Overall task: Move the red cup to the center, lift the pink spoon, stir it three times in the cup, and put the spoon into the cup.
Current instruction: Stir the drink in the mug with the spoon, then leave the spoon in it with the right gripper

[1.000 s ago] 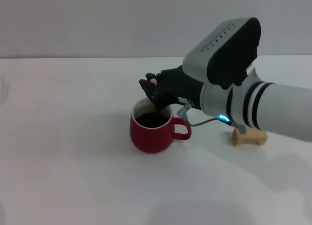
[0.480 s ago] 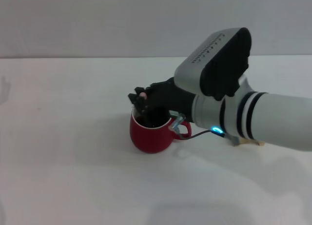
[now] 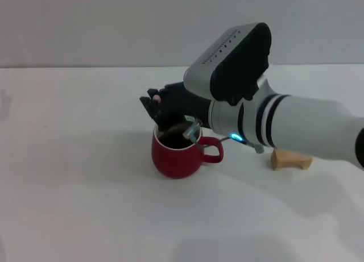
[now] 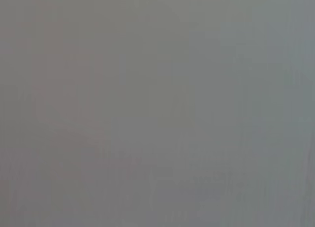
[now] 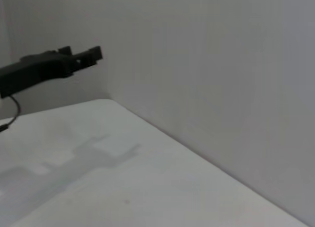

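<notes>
Since the picture from 0.5 s ago, your right arm has swung toward the robot's left: the right gripper (image 3: pixel 154 107) now sits over the far-left part of the rim of the red cup (image 3: pixel 177 154), where before it hung more over the middle of the mouth. A full second ago it was further right again, above the cup's right half. The cup itself has not shifted between the 3 head views; it stands upright on the white table (image 3: pixel 79 177), handle pointing to the robot's right, dark liquid showing inside.

You can see the dark fingers (image 3: pixel 149 104) close together just above and behind the rim, and they are clamped on the pink spoon. The pink spoon can just be made out at the fingertips in the current head view; the small pale spot seen there in the earlier pictures is still visible. A grey metal fitting on the wrist (image 3: pixel 192 129) hangs right over the cup's mouth, near the handle side.

Your left gripper is not in the head view, and the left wrist view gives only a plain grey field. The right wrist view looks along the table toward the wall, with a dark gripper (image 5: pixel 88 55) seen farther off.

Count: 1 cup, 1 light wooden block (image 3: pixel 291 159) on the table to the cup's right, partly behind the arm.
</notes>
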Motion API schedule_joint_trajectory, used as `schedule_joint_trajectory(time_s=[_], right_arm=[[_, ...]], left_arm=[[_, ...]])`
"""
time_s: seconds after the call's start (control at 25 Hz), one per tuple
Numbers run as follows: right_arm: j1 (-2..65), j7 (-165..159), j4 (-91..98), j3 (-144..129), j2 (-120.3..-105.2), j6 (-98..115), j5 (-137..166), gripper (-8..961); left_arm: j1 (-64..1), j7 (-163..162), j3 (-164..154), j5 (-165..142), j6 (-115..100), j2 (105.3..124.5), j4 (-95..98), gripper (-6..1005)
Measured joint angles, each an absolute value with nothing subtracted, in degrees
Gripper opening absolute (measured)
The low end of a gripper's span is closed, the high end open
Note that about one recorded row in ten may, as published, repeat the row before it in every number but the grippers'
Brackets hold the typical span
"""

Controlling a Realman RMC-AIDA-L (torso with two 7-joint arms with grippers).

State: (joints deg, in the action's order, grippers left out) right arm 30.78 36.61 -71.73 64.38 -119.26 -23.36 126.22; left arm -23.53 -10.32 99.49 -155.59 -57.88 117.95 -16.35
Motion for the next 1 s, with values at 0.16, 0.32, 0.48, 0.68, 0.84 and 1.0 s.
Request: schedule_joint_trajectory(time_s=[0.16,0.32,0.48,0.68,0.84,1.0], right_arm=[[31.8,36.9,-69.7,65.0,-119.17,-22.1,126.3,132],[32.0,36.9,-68.7,66.8,-119.01,-22.2,126.7,132],[28.7,36.7,-72.6,67.9,-118.91,-25.1,128.5,132],[24.5,36.6,-78.4,68.3,-119.01,-28.6,128.8,132],[22.6,36.6,-81.5,67.8,-119.07,-29.9,128.7,132],[23.2,36.5,-80.6,66.9,-119.23,-29.2,128.3,132]], left_arm=[[-23.4,-10.4,99.5,-155.6,-58.0,117.95,-16.3,837],[-23.3,-10.4,99.5,-155.7,-58.0,117.95,-16.3,837],[-23.1,-10.4,99.4,-155.7,-58.1,117.95,-16.3,837],[-23.0,-10.5,99.4,-155.8,-58.3,117.95,-16.3,837],[-22.9,-10.5,99.4,-155.8,-58.5,117.95,-16.3,838],[-23.0,-10.5,99.4,-155.7,-58.7,117.95,-16.3,838]])
